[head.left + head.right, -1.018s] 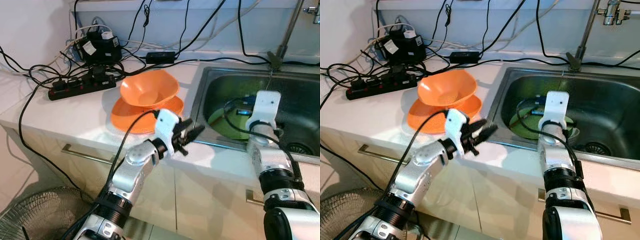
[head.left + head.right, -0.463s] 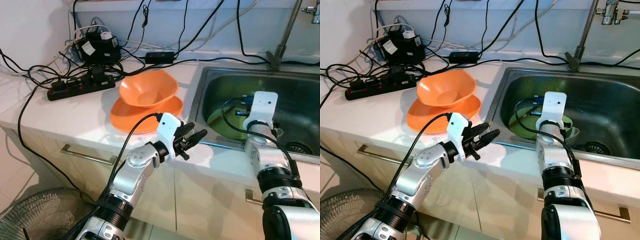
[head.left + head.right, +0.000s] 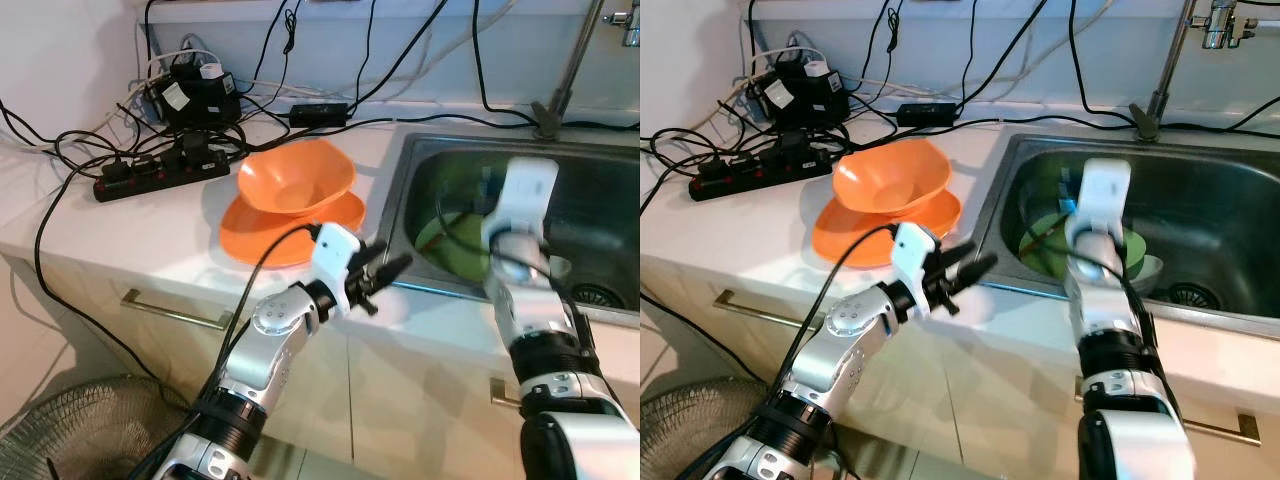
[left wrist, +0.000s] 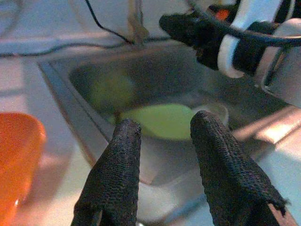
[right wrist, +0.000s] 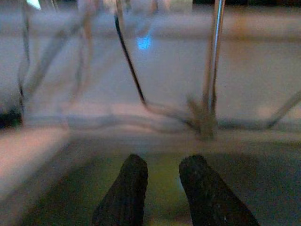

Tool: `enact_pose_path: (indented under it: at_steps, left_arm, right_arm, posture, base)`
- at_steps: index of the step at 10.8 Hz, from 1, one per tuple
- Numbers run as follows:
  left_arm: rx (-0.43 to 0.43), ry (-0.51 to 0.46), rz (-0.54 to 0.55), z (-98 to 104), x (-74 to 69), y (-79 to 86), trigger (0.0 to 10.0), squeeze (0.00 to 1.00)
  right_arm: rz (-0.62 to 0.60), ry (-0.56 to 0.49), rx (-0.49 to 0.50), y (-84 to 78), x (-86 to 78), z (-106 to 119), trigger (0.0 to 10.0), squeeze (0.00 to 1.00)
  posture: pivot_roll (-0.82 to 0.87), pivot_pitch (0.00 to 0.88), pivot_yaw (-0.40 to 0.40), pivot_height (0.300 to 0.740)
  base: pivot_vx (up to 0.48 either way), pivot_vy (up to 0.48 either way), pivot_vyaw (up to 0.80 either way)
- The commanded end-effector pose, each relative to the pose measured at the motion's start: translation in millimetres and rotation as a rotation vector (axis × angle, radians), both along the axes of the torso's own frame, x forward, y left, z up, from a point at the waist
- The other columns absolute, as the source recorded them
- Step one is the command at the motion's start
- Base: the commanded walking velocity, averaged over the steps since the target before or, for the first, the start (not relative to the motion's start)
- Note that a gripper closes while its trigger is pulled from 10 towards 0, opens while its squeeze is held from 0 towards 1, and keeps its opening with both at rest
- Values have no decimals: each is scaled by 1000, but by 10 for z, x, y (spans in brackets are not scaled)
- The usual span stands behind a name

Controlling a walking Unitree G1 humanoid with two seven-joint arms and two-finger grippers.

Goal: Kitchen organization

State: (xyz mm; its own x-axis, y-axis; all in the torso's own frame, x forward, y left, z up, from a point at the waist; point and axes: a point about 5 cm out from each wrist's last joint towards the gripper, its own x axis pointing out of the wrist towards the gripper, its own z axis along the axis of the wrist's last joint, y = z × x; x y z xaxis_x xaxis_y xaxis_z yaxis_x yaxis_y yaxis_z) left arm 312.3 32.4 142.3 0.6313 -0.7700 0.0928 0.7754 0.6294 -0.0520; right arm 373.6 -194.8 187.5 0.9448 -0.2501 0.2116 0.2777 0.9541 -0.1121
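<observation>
An orange bowl [image 3: 296, 178] is stacked on an orange plate [image 3: 262, 240] near the counter's [image 3: 130, 230] front edge. The left end effector [image 3: 385, 270] is held open at the sink [image 3: 600, 190] rim; the right end effector [image 5: 162, 188] is parted over green dishes [image 3: 1040, 250].

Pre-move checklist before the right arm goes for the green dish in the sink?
1. Right gripper over the sink: ok.
2. Right fingers open, nothing between them: ok.
3. Green dish located: ok, but its view is blurred.
4. Grip point on the dish rim: cannot tell, the right arm covers part of it.
5. Left gripper away from the dish, hovering at the sink's front edge, open and empty: ok.
6. Orange bowl stacked on the orange plate, out of the path: ok.
</observation>
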Motion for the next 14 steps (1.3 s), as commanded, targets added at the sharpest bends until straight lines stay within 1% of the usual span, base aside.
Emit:
enact_pose_path:
  at_steps: [1,2,3,4,5,6,7,8,9,10,11,12,14]
  left_arm:
    - [-4,-39,40,77,52,54,10000,0]
    - [-38,-97,92,208,94,86,10000,0]
    - [-31,-143,122,285,117,113,10000,0]
    - [8,-200,134,362,133,146,10000,0]
    - [92,-277,163,462,184,231,10000,0]
    - [160,-315,190,501,236,303,10000,0]
    - [299,-392,225,558,302,434,10000,0]
    - [455,-471,252,575,328,553,10000,0]
    - [531,-425,246,537,366,644,10000,0]
    - [619,-403,257,509,430,780,10000,0]
    - [693,-414,275,501,470,908,10000,0]
    - [720,-417,271,498,473,938,10000,0]
    - [806,-390,269,488,484,1042,10000,0]
  right_arm:
    - [49,-39,-21,122,-27,30,10000,0]
    - [96,-96,-22,248,-101,72,10000,0]
    - [126,-112,-21,328,-161,63,10000,0]
    - [173,-122,-20,428,-245,39,10000,0]
    - [223,-129,-16,524,-356,-8,10000,0]
    - [231,-120,-9,550,-398,-45,10000,0]
    - [223,-97,6,561,-451,-104,10000,0]
    - [220,-87,8,557,-477,-116,10000,0]
    - [218,-79,9,554,-487,-124,10000,0]
    - [212,-72,11,544,-492,-132,10000,0]
    - [207,-67,12,541,-496,-132,10000,0]
    - [207,-67,14,541,-499,-123,10000,0]
    - [203,-60,12,533,-500,-123,10000,0]
  posture:
    - [49,0,117,740]
    - [50,0,115,740]
    - [49,0,114,740]
    - [49,0,114,740]
    - [48,0,115,740]
    - [46,0,117,740]
    - [47,0,123,740]
    - [47,0,124,740]
    - [49,0,126,740]
    - [49,0,126,740]
    - [47,0,129,740]
    - [47,0,129,740]
    - [46,0,128,740]
  base:
    - [0,0,0]
    - [0,0,0]
    - [0,0,0]
    - [0,0,0]
    - [0,0,0]
    - [0,0,0]
    - [0,0,0]
    - [0,0,0]
    - [0,0,0]
    - [0,0,0]
    - [0,0,0]
    - [0,0,0]
    - [0,0,0]
